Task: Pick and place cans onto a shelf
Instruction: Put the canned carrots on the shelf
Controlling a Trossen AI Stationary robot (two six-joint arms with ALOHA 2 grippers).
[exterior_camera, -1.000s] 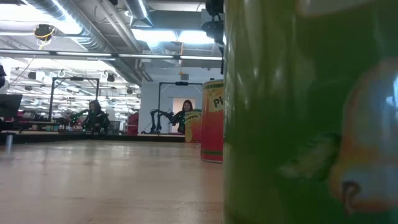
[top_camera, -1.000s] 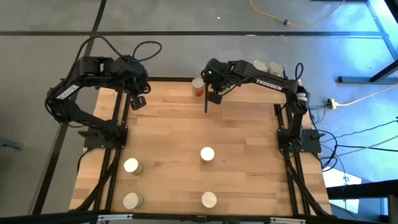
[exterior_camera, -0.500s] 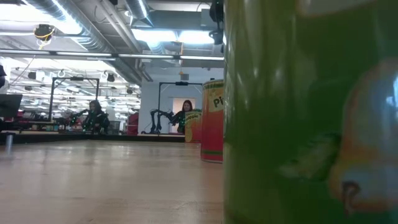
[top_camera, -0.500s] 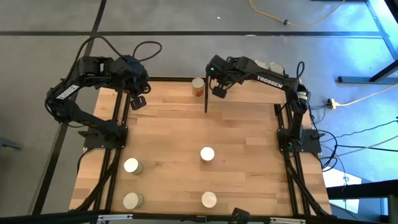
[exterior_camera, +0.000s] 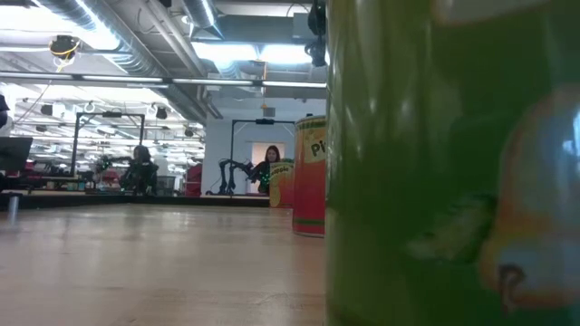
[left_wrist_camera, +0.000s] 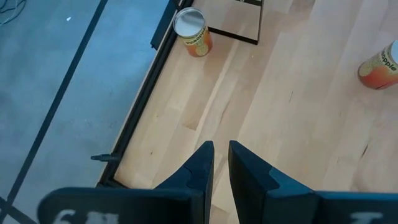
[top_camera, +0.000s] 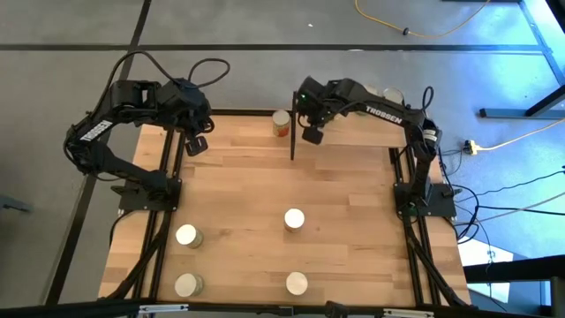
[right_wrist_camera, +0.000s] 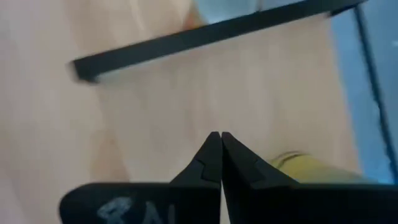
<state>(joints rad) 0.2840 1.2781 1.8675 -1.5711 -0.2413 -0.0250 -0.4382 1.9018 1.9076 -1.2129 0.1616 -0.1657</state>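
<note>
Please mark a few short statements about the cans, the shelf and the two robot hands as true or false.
1. The right hand holds a can. False: shut and empty.
2. Four shiny-topped cans stand on the near half of the butcher-block table. True.
3. A yellow-labelled can stands beside the black-framed shelf. True.
4. The left hand hovers over the table's centre. False: it waits at the far left corner.

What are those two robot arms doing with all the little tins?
They put cans onto a shelf at the table's far edge. Right now neither holds one. The right hand is shut and empty, up over the shelf beside a can standing just outside it. The left hand waits over the far left corner. Four more cans stand on the near half of the table.
</note>
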